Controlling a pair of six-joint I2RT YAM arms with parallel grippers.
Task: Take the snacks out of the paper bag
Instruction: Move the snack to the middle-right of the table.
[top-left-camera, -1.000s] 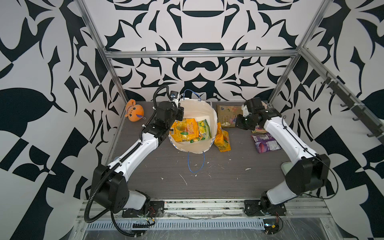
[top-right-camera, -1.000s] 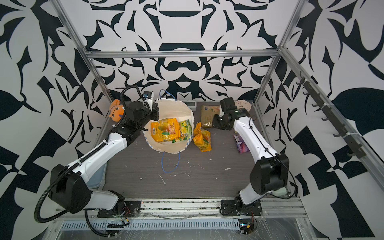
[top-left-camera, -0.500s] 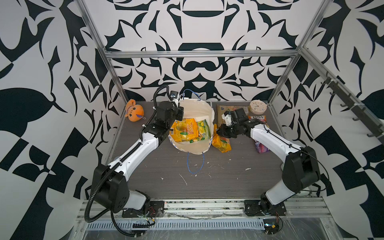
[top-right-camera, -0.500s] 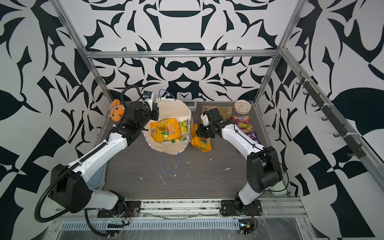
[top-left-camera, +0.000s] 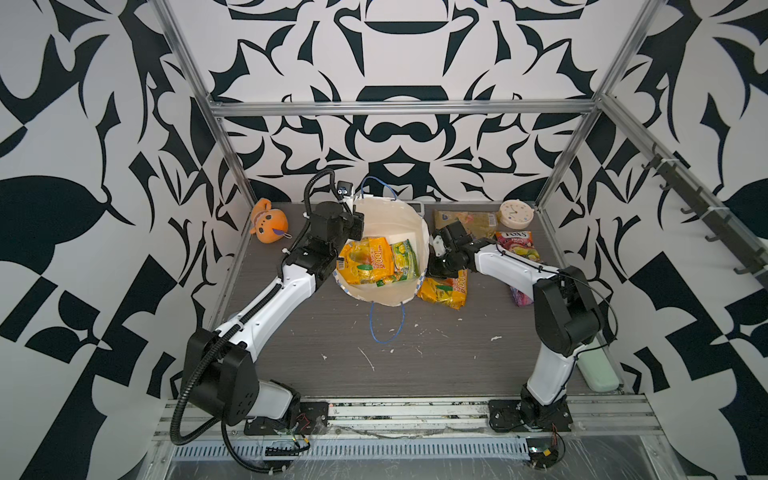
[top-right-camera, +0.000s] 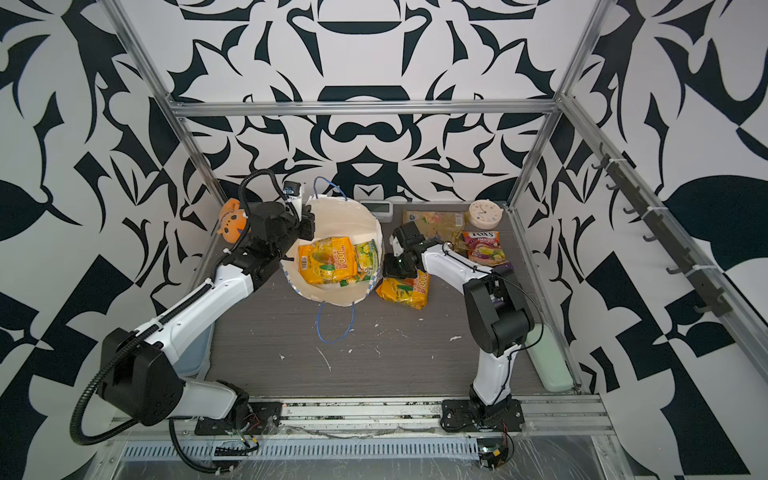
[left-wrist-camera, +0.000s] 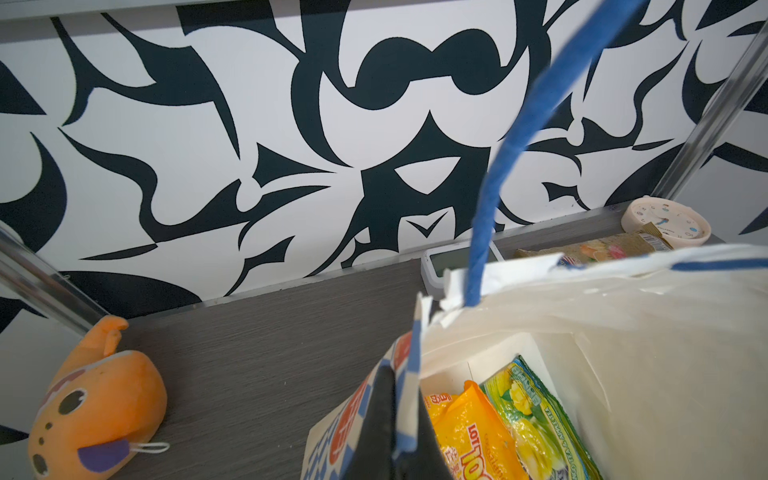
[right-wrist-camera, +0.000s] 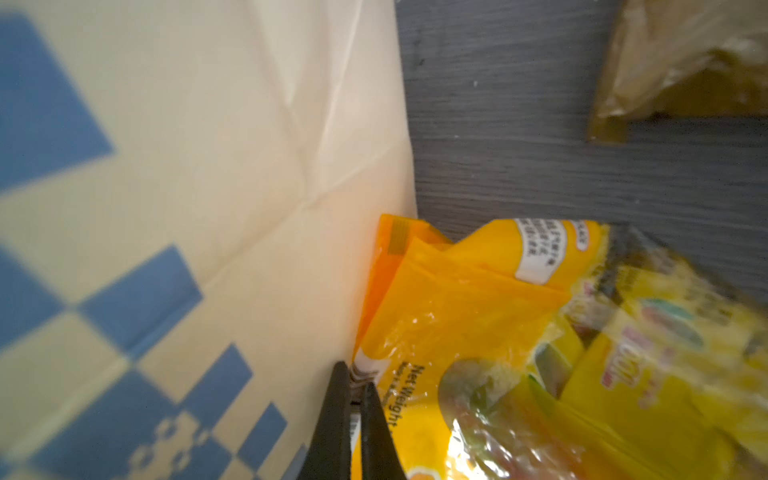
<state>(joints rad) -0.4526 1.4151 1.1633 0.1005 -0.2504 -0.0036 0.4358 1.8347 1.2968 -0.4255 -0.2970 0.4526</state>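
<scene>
The white paper bag (top-left-camera: 411, 232) (top-right-camera: 345, 216) stands open at the back middle of the table. My left gripper (top-left-camera: 356, 226) (left-wrist-camera: 405, 399) is shut on its checkered rim. Inside lie two of the snacks, an orange-yellow packet (top-left-camera: 365, 262) (left-wrist-camera: 469, 440) and a green packet (top-left-camera: 405, 259) (left-wrist-camera: 536, 419). A second orange-yellow packet (top-left-camera: 444, 289) (right-wrist-camera: 478, 311) lies on the table against the bag's right side. My right gripper (top-left-camera: 440, 270) (right-wrist-camera: 353, 386) is low beside the bag wall, shut and empty against that packet. Gold (top-left-camera: 469, 218), red-pink (top-left-camera: 517, 245) and purple (top-left-camera: 521, 297) packets lie farther right.
An orange plush toy (top-left-camera: 268, 226) sits at the back left and a round cream clock (top-left-camera: 516, 214) at the back right corner. A small white device (top-left-camera: 417, 206) stands behind the bag. One blue cord handle (top-left-camera: 386, 324) hangs onto the table in front of the bag.
My right arm has swung from the back right, near the gold packet, over to the bag's right side and down onto the orange-yellow packet. The left arm and bag have stayed put.
</scene>
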